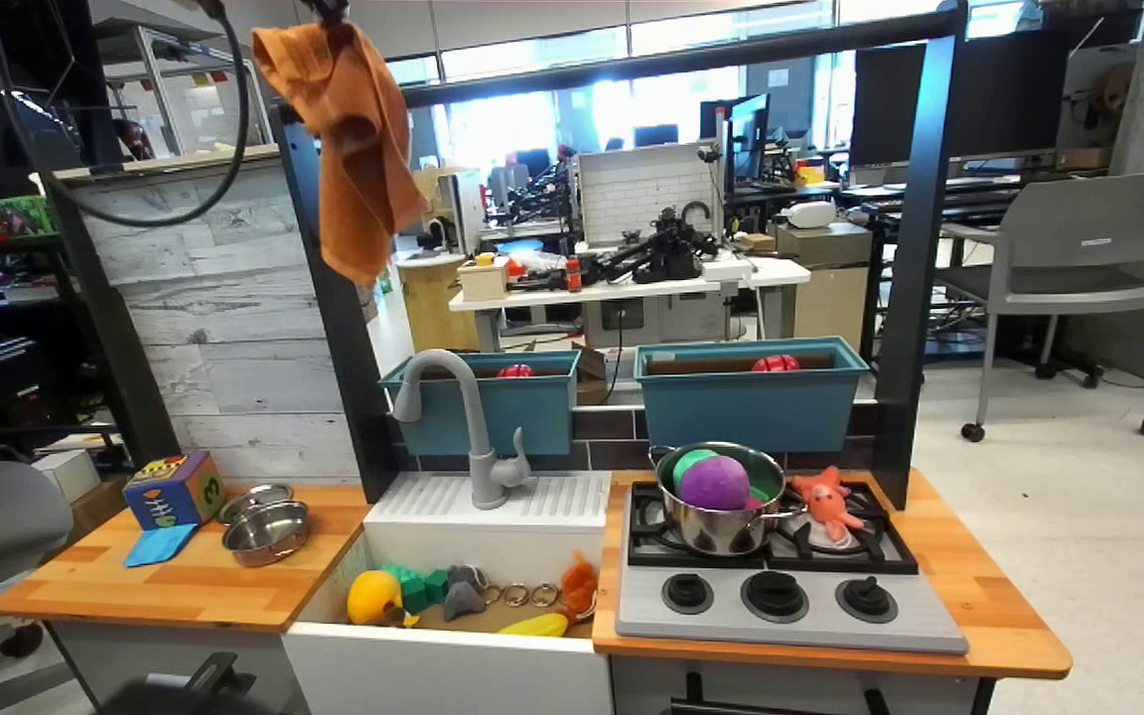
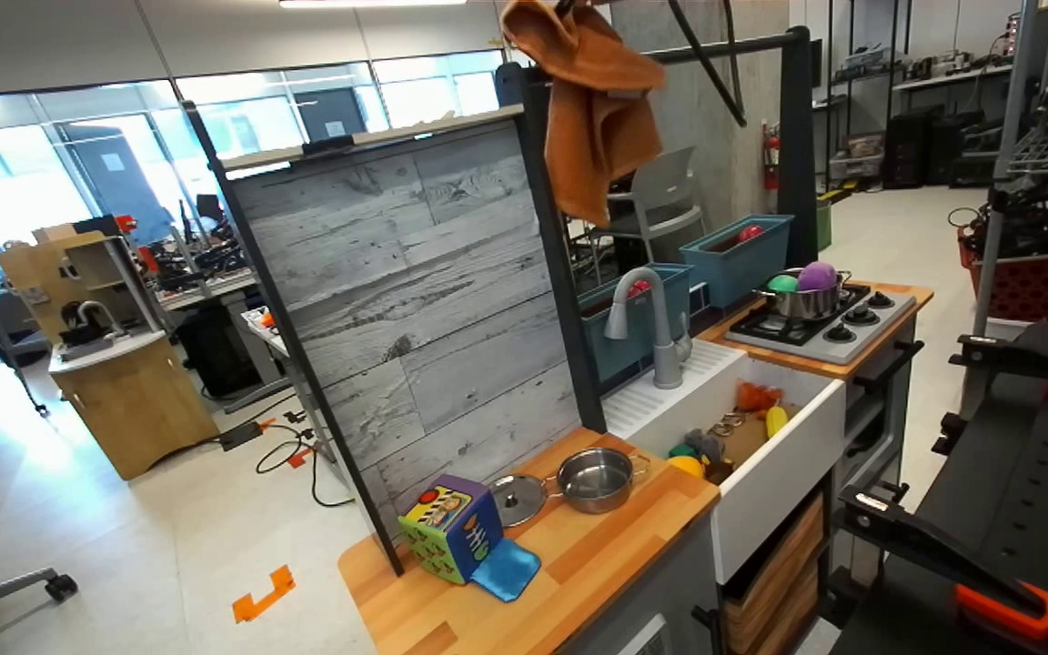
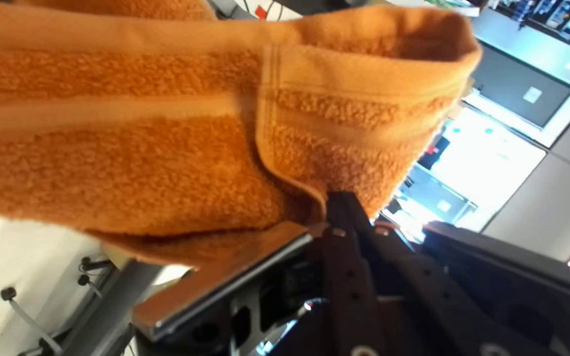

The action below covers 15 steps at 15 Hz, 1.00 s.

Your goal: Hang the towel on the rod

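Note:
The orange towel (image 1: 363, 149) hangs in folds from my gripper (image 1: 331, 10), which shows only at the top edge of an exterior view. The towel is also in an exterior view (image 2: 601, 136) and fills much of the wrist view (image 3: 166, 168). In the wrist view the fingertips (image 3: 344, 198) are closed together on the towel. The dark rod (image 1: 691, 62) runs between two black posts and also shows in an exterior view (image 2: 724, 45). The towel overlaps the rod's end by one post in both exterior views. I cannot tell whether it touches the rod.
Black posts (image 1: 915, 248) (image 2: 556, 246) carry the rod. A grey wood panel (image 2: 406, 300) stands beside one post. Below are a grey faucet (image 1: 478, 437), teal planters (image 1: 751, 397), a stove with a pot (image 1: 726, 531), and a sink with toys. A black cable (image 1: 239, 119) hangs near the towel.

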Each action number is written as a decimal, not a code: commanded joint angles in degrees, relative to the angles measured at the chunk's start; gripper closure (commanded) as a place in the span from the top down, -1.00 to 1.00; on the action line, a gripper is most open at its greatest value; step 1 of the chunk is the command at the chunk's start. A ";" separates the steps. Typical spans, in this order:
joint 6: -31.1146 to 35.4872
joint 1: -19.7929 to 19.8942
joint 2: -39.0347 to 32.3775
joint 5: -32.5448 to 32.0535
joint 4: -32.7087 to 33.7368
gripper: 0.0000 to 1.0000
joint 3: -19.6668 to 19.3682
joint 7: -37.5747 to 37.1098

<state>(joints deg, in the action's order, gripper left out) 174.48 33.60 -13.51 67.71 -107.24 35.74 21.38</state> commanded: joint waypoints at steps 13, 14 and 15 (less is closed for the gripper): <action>-11.00 -17.96 -17.24 -19.14 41.10 -0.99 -21.10 -32.76; -13.28 -16.73 -20.22 -24.22 44.10 -0.99 -20.18 -37.64; -16.22 -17.37 -22.40 -25.00 46.71 -0.99 -21.87 -39.12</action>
<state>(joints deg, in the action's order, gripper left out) 165.25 18.20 -27.62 48.67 -71.85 17.65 -10.34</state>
